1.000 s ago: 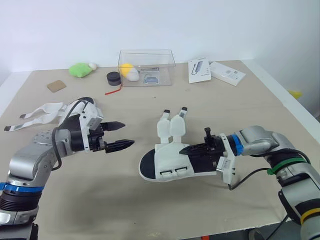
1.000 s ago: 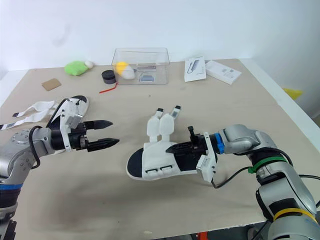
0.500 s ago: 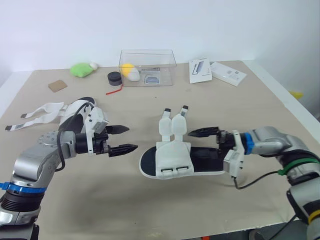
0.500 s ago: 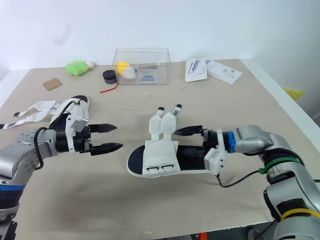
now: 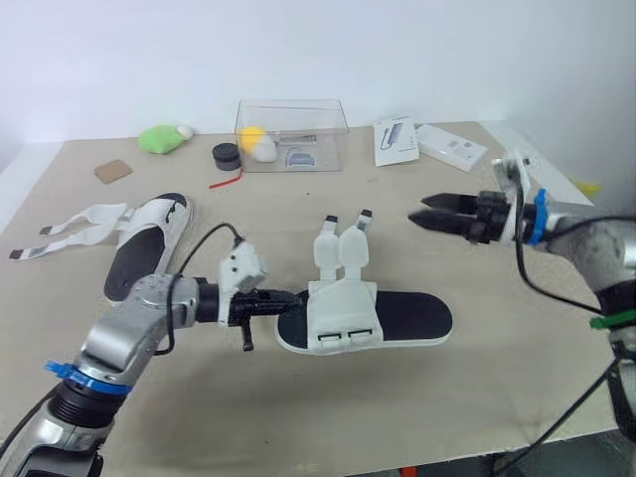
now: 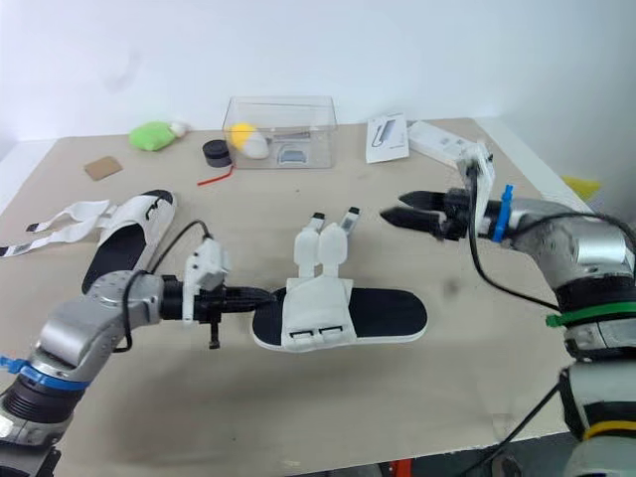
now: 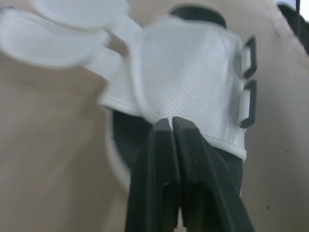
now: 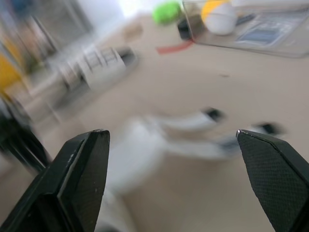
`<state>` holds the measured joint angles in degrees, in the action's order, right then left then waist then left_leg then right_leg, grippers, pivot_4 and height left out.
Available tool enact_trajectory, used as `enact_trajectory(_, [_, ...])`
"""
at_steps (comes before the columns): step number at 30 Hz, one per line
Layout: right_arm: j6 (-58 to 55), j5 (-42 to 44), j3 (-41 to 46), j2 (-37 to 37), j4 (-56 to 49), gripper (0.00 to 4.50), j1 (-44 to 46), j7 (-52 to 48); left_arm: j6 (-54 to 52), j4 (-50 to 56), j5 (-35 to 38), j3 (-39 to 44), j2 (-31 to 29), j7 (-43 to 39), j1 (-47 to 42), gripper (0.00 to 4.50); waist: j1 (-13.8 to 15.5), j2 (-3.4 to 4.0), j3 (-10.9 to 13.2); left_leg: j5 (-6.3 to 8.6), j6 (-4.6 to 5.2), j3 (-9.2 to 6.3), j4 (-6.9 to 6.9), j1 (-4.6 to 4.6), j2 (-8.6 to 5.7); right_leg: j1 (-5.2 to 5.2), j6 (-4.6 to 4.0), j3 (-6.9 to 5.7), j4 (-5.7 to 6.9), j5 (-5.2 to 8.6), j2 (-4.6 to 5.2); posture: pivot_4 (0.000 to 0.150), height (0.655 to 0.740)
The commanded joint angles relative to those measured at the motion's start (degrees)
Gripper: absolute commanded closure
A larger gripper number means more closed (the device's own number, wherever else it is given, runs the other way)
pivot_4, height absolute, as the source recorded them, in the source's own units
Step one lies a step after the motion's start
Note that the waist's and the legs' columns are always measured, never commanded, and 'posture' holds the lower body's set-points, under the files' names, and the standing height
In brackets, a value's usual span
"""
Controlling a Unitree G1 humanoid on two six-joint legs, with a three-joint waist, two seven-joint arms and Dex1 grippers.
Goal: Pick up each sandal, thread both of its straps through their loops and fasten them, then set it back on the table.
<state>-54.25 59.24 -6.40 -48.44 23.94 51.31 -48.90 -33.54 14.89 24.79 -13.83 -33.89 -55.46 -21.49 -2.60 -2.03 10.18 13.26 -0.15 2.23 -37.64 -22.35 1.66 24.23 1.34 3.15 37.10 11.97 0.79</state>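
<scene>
Your right claw (image 5: 417, 209) has let go and lifted clear, fingers apart; your left claw (image 5: 290, 296), pressed together, now reaches the sandal (image 5: 397, 320).

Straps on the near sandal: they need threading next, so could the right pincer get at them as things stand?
Probably yes. The right pincer hangs open above the table, to the right of the straps, which lie free with nothing between. The left pincer sits shut at the sandal's left end.
</scene>
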Motion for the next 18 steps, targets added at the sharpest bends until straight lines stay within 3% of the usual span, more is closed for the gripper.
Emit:
enact_trajectory(1, [-13.16,3.29,6.97,4.76,3.25,0.00,2.32,11.45,2.68,-1.31,-3.03,-1.68,0.45,0.40,0.71,4.43,0.06,0.00,0.00,0.00,0.00,0.00,0.00,-0.06,0.00,0.05,-0.02,-0.03,0.00,0.00,-0.03,0.150,0.7400])
enact_trajectory(4, [-19.04,0.43,12.19,10.59,10.14,0.00,4.57,23.24,3.93,-2.29,-4.66,-2.57,0.81,0.15,1.37,4.43,0.07,0.01,0.00,-0.01,0.02,0.03,0.00,-0.16,0.04,0.15,-0.07,-0.08,0.01,-0.02,-0.08,0.150,0.7400])
enact_trajectory(7, [-18.99,0.10,18.35,15.08,13.58,0.00,4.41,28.67,5.21,-3.33,-6.03,-2.78,0.69,-0.10,1.99,4.43,0.06,0.02,-0.01,-0.01,0.02,0.04,0.00,-0.26,-0.01,0.20,-0.02,-0.04,-0.03,-0.02,-0.01,0.150,0.7400])
enact_trajectory(18, [-7.28,-11.39,24.04,26.49,28.53,0.00,9.08,31.75,6.25,-4.19,-6.77,-2.30,0.76,-0.43,2.22,4.43,-0.16,0.01,-0.06,-0.04,0.16,0.20,0.00,-0.13,-0.04,0.16,0.24,0.21,-0.10,-0.18,-0.02,0.150,0.7400])
